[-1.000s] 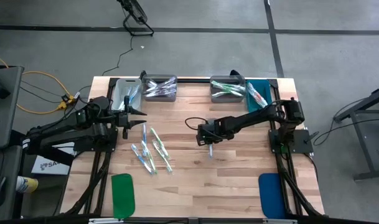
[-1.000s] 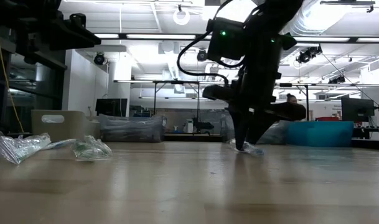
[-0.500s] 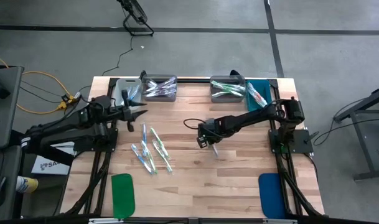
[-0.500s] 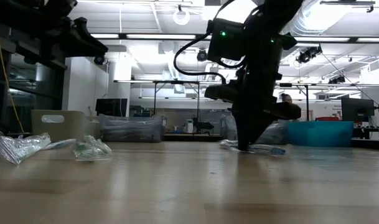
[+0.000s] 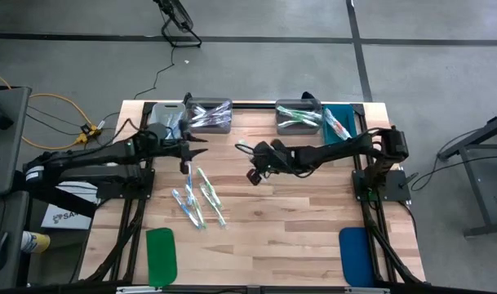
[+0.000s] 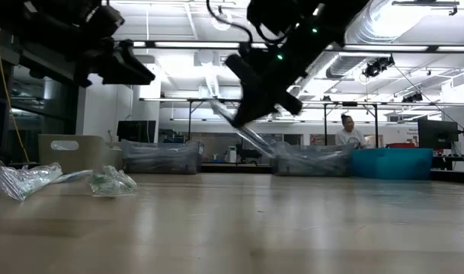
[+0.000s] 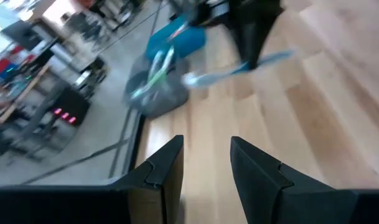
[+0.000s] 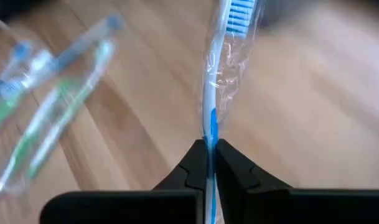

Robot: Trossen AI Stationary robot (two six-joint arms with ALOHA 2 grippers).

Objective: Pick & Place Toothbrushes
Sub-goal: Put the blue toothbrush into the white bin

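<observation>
Wooden tabletop (image 5: 313, 220) held four bins along its far edge and two flat pads — one green (image 5: 161, 253), one blue (image 5: 353, 255) — at its near edge. Five wrapped toothbrushes (image 5: 197, 194) lay left of centre. Right gripper (image 5: 254, 175), above mid-table, pinched one blue toothbrush (image 8: 221, 81). Left gripper (image 5: 193, 146) hovered nearby, fingers narrowly parted, holding nothing.

Right arm: reaches from the right edge of the high view toward the frame's centre, forearm nearly level.
Right gripper (image 5: 253, 175): just left of centre in the high view, raised off the table in the low view, fingers (image 8: 195, 163) pinched together on a wrapped blue toothbrush (image 8: 223, 68).
Left arm: stretches from the left edge toward upper centre-left.
Left gripper (image 5: 188, 153): fingers (image 7: 161, 171) parted, holding nothing.
</observation>
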